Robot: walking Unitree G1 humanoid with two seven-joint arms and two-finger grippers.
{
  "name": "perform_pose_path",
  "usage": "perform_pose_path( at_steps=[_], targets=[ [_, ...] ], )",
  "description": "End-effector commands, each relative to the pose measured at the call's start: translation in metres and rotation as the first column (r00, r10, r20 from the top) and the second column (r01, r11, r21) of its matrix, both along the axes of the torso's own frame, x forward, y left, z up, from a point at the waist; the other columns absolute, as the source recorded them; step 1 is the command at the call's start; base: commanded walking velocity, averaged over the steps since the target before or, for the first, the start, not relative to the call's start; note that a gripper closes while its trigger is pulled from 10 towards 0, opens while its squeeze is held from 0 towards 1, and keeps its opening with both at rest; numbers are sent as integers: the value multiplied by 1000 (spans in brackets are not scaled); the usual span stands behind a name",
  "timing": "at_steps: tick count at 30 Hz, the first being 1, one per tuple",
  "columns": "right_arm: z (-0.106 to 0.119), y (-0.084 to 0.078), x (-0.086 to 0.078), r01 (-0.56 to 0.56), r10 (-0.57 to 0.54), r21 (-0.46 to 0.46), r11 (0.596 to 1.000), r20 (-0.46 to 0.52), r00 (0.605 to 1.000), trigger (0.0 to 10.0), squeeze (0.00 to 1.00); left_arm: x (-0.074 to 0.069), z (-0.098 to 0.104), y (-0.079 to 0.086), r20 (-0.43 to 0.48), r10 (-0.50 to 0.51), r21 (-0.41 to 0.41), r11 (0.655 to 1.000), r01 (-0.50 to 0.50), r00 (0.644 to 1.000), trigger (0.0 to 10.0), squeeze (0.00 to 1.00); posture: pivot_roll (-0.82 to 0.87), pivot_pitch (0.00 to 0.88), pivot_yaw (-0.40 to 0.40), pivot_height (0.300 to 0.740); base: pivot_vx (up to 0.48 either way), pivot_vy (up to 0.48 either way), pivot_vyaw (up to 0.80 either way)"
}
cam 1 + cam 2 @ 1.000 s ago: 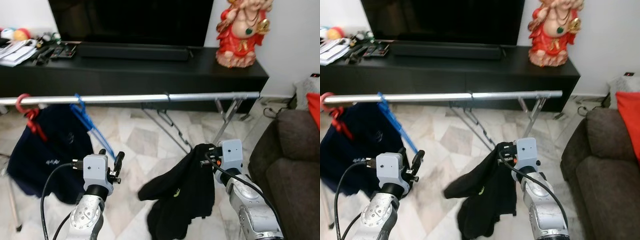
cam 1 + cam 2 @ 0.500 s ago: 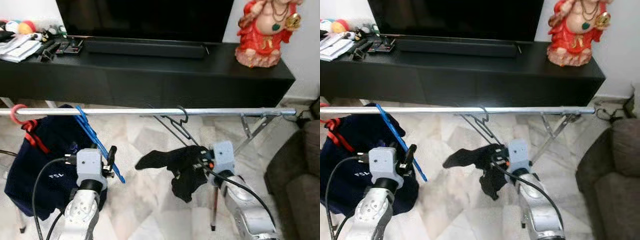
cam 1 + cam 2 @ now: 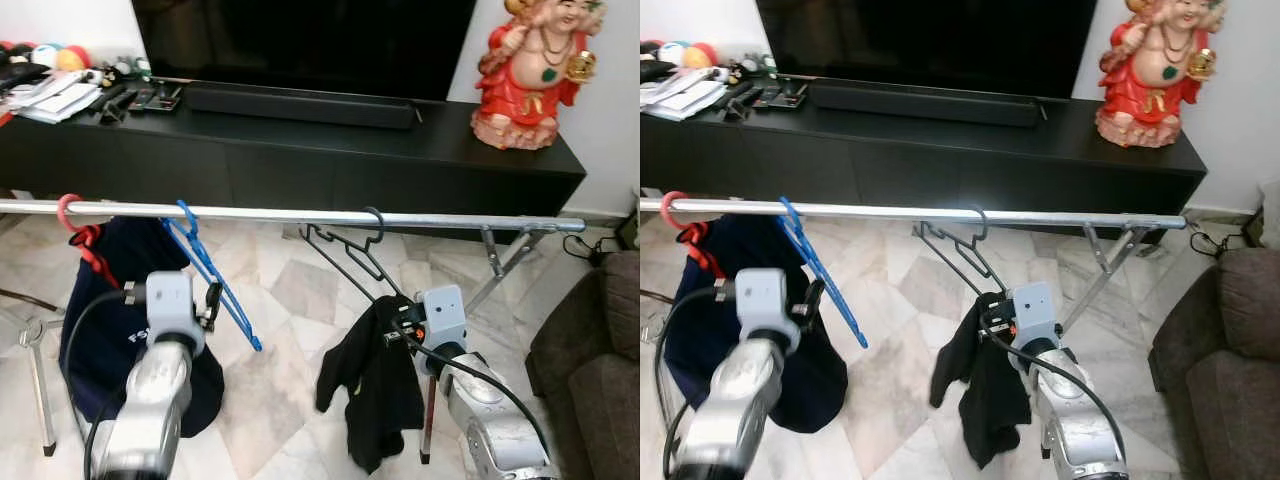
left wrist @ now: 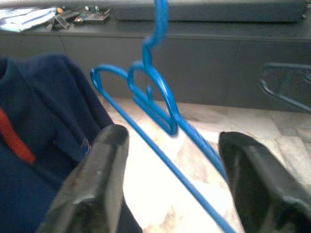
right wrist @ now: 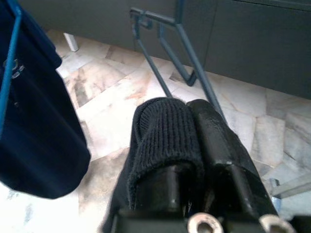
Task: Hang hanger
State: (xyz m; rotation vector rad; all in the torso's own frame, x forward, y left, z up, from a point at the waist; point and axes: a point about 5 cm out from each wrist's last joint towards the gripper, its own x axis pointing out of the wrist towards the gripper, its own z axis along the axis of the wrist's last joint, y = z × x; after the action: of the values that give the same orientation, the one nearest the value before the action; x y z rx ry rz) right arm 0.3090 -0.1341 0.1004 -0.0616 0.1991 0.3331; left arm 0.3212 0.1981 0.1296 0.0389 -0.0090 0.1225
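- Black hanger (image 3: pixel 352 252): hook already over the rail (image 3: pixel 300 214), black garment (image 3: pixel 375 385) trailing from its lower end.
- Right gripper (image 5: pixel 194 127): clamped on garment and hanger; should release only once the hook sits steady.
- Left gripper (image 4: pixel 170 165): fingers spread wide, holding nothing, near the blue hanger (image 3: pixel 210 270).

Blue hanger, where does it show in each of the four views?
Left eye: blue hanger hooked on the rail, left of centre.
Right eye: same, left of centre.
Left wrist: beyond the two fingers.
Right wrist: thin blue line against the navy garment.
Shared landmark: the navy garment.
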Motion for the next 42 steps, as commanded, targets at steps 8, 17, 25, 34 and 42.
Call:
perform_pose_path(
  at_steps=[8,17,25,34,42],
  targets=[
    [5,1,0,-12,12,-12,1000,26,1000,10000,0,44,5,-1,-113,61,-64,996,-69,992,10000,1000,14,177,-35,740,0,0,0],
    [6,0,-1,-12,12,-21,1000,27,1000,10000,0,59,7,-12,-162,77,-94,991,-93,984,10000,0,0,191,-38,740,0,0,0],
    [6,1,-1,-14,14,-20,1000,28,1000,10000,0,60,-2,-5,-225,162,-72,981,-182,961,3373,0,2,190,-35,740,0,0,0],
    [4,1,-2,-10,11,-19,1000,28,1000,10000,0,61,2,3,-187,216,-114,964,-240,958,0,0,-3,184,-33,740,0,0,0],
    [5,0,-1,-10,11,-21,1000,35,999,10000,0,62,-2,-1,-198,171,-225,950,-215,965,0,0,-8,168,-33,740,0,0,0]
  ],
)
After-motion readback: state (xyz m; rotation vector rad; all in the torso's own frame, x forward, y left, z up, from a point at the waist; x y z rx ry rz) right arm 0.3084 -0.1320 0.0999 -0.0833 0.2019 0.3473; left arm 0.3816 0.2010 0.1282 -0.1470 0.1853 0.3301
